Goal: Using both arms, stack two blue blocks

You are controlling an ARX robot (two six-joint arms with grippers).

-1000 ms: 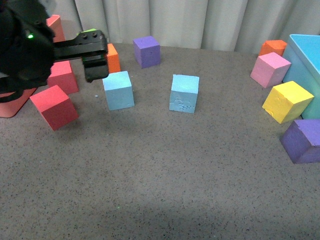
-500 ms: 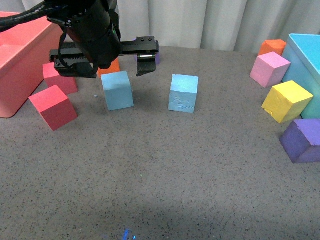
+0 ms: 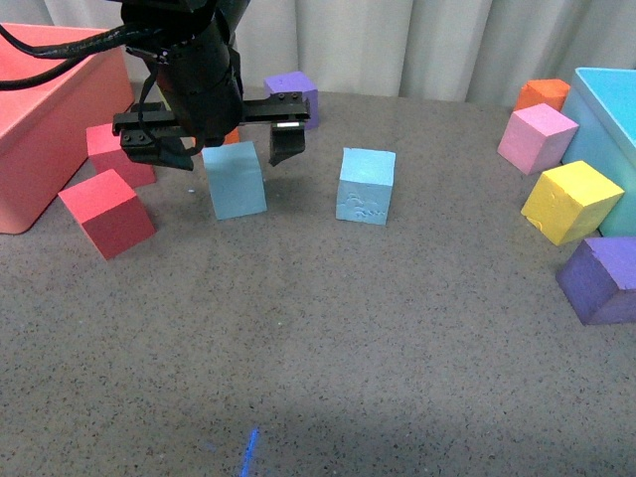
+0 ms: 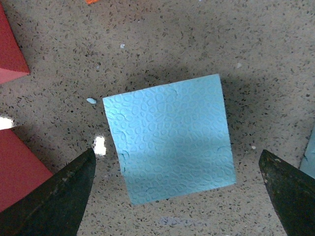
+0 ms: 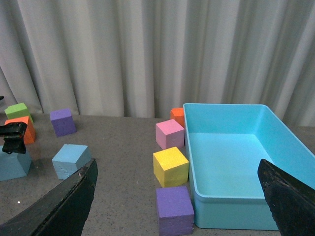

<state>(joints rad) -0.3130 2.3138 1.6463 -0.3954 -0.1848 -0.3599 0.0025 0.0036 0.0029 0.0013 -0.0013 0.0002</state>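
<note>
Two sky-blue blocks stand on the grey table. The left blue block (image 3: 235, 181) sits between the spread fingers of my open left gripper (image 3: 221, 156), which hangs just over it. In the left wrist view that block (image 4: 170, 137) lies centred under the left gripper (image 4: 177, 151), clear of both fingers. The right blue block (image 3: 366, 186), with a scuffed front face, stands free to its right. My right gripper (image 5: 177, 162) is open and empty, out of the front view. Its camera shows the scuffed block (image 5: 71, 160) and the left block (image 5: 12, 164).
A red bin (image 3: 40, 109) and two red cubes (image 3: 107, 211) are at the left. A purple cube (image 3: 293, 89) is behind the arm. Pink (image 3: 537, 137), yellow (image 3: 571, 202), purple (image 3: 601, 280) and orange (image 3: 542, 94) cubes sit by the turquoise bin (image 3: 611, 109) at right.
My left arm has swung right from beside the red bin to over the left blue block and dropped lower. Its open fingers now straddle the block. The blocks have not moved.
</note>
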